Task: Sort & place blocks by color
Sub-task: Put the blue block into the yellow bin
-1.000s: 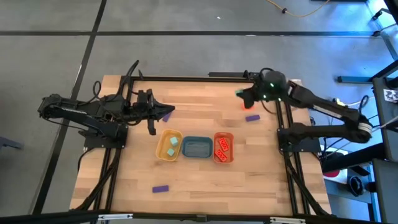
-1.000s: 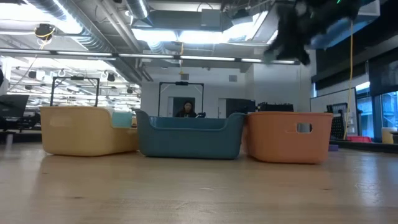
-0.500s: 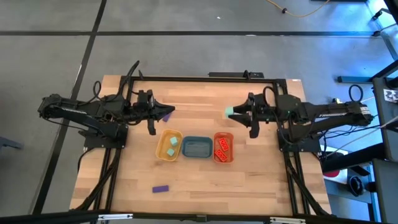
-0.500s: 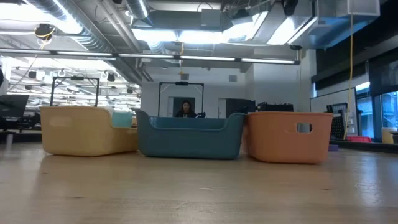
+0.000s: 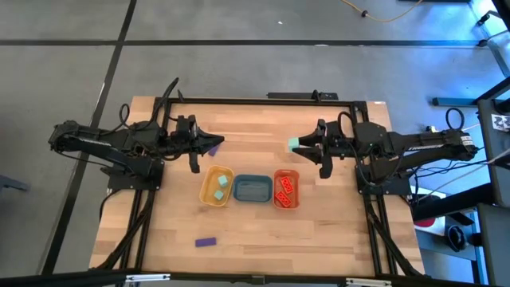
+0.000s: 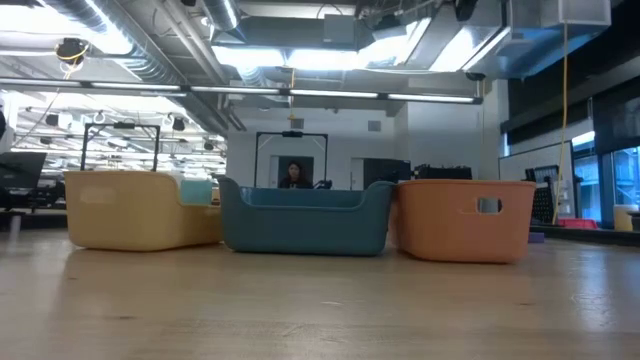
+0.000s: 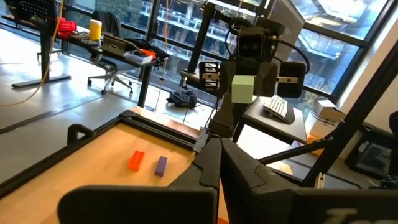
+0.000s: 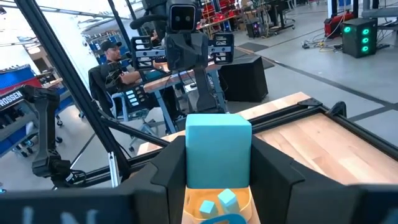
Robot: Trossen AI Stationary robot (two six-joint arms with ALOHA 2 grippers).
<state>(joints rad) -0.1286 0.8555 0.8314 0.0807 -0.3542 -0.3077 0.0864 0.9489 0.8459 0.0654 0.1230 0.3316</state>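
Yellow tray (image 5: 209, 194) with two mint cubes (image 5: 219, 188), blue tray (image 5: 252, 197), orange tray (image 5: 276, 177) with red bricks (image 5: 285, 189) — right pincer (image 5: 296, 145) clamped on a mint cube (image 5: 293, 144), left pincer (image 5: 213, 142) shut and empty, wooden desk (image 5: 319, 231).

My two arms are dark, jointed, with black cables trailing along them. Each tool, left tool (image 5: 209, 145) and right tool (image 5: 304, 144), has two blocky black fingers.

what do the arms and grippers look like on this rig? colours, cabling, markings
Both arms are dark, near-black, jointed links with black cables trailing from their bases. The left gripper and right gripper each have two dark angular fingers. Seen from the left wrist view, the right arm's wrist carries a boxy black camera module. No readable markings show on the arms themselves.
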